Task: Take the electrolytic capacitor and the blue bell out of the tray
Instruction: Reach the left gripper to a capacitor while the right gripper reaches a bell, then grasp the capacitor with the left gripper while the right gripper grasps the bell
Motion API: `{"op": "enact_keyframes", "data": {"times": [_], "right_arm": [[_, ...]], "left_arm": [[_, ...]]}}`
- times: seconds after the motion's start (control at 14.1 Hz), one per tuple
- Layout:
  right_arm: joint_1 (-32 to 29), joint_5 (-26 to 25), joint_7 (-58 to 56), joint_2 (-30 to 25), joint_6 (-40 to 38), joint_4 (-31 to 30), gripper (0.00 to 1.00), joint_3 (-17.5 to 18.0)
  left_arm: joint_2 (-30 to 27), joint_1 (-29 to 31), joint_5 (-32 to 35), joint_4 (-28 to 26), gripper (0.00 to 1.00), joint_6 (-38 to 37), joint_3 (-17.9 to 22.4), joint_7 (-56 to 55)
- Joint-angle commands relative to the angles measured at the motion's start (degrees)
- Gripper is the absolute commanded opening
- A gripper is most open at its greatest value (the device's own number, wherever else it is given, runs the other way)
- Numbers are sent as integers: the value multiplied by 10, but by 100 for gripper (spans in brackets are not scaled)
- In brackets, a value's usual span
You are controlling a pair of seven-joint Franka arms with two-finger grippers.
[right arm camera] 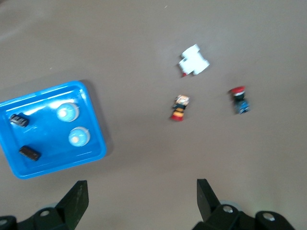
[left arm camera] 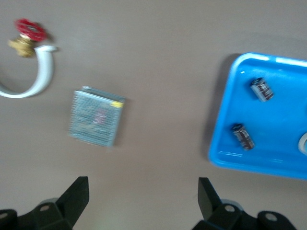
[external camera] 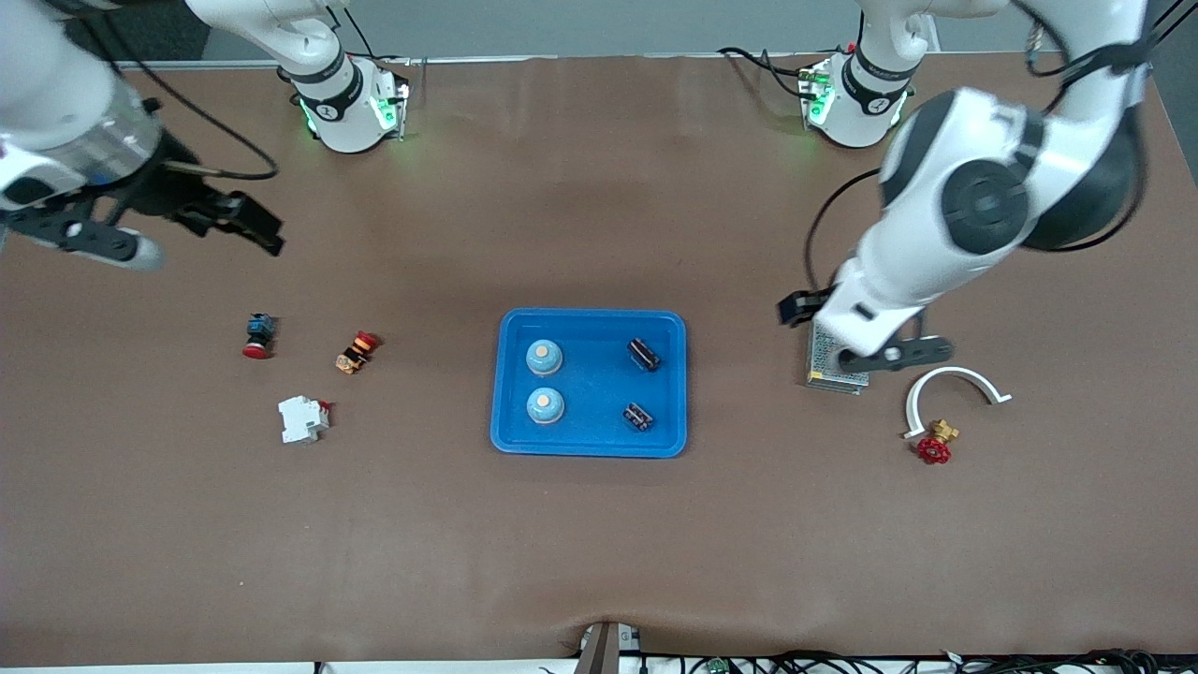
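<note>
Front and wrist views of the table. We see a blue tray [external camera: 590, 323] at the table's middle holding two bells [external camera: 544, 356] toward the right arm's end and two capacitors [external camera: 643, 354] toward the left arm's end; in each pair one piece lies nearer the front camera than the other. In the left wrist view the tray [left arm camera: 225, 120] is cut off by the frame edge, and only a sliver of one bell shows there. The left gripper [left arm camera: 144, 194] hangs over bare table with its fingers [left arm camera: 76, 196] spread wide and nothing between them; in the front view the arm's own body hides it, along with part of a metal mesh box [external camera: 833, 360]. The right gripper [right arm camera: 142, 196] hovers released and empty over the table's right-arm end, and the frame edge crops its arm in the front view. Near the mesh box lie a white curved bracket [external camera: 955, 382] and a red-handled valve [external camera: 934, 447]. Toward the right arm's end rest a red-capped button [external camera: 258, 335], an orange-and-red switch [external camera: 356, 352] and a white breaker [external camera: 301, 418]. We can read no writing on any object
</note>
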Motion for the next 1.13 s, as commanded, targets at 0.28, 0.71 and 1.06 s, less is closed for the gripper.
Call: {"op": "enact_keyframes", "data": {"times": [0.28, 0.71, 1.06], "right_arm": [[149, 3, 183, 35, 90, -44, 100, -6], [217, 3, 183, 150, 178, -40, 100, -6], [218, 2, 148, 222, 263, -38, 100, -6]], "left_arm": [[118, -87, 4, 11, 100, 138, 3, -165], [205, -135, 4, 12, 85, 260, 4, -319], [239, -150, 3, 9, 71, 280, 4, -367]]}}
